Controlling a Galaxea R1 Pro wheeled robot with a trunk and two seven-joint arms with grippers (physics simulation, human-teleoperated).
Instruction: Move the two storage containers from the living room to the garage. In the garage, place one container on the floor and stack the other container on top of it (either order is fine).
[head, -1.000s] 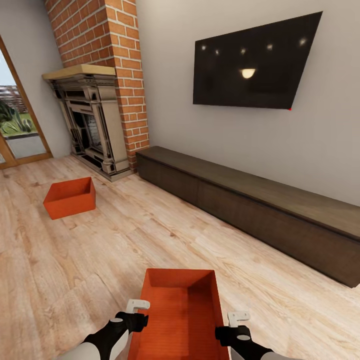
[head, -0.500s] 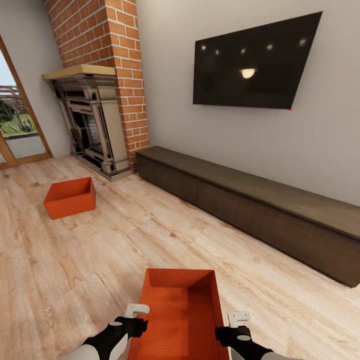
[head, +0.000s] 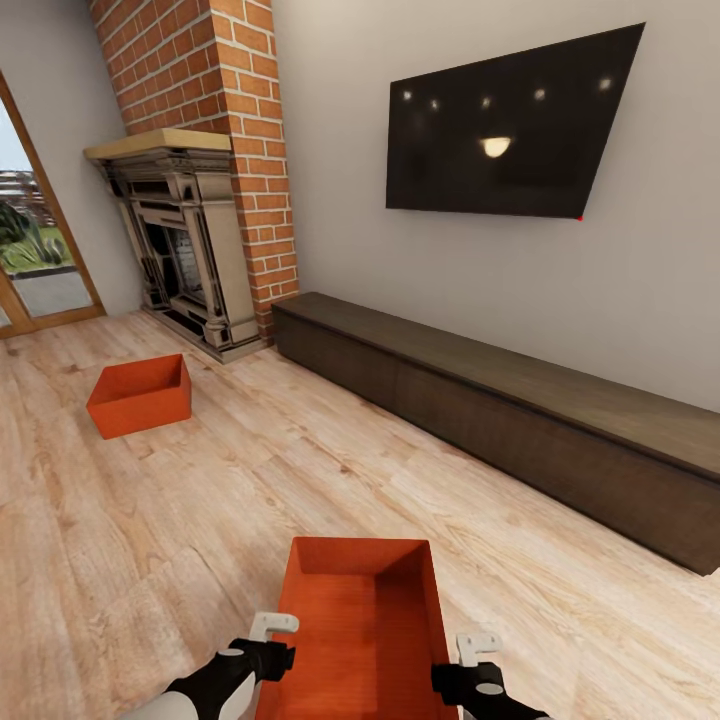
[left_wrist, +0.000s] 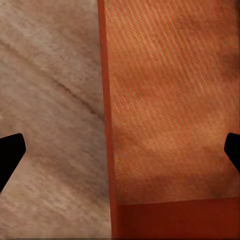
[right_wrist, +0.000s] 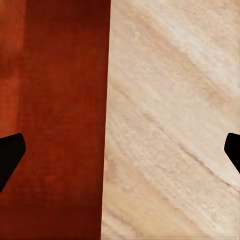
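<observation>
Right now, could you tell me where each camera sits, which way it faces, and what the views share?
Head view: on the robot's head, facing forward and down at the near storage container, the far storage container, fireplace, TV; both arms show.
Left wrist view: above the left claw, facing down; black fingertips straddle the bin's left wall.
Right wrist view: above the right claw, straddling the right wall.
Shared: all show the near bin and wood floor.

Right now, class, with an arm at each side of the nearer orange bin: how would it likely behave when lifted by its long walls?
The nearer bin looks like stiff plastic with straight, unbowed walls, so it would probably keep its shape. It is empty, so likely light. Its smooth walls may slip, and a one-sided lift could tilt it; each gripper, left gripper and right gripper, straddles a wall.
</observation>
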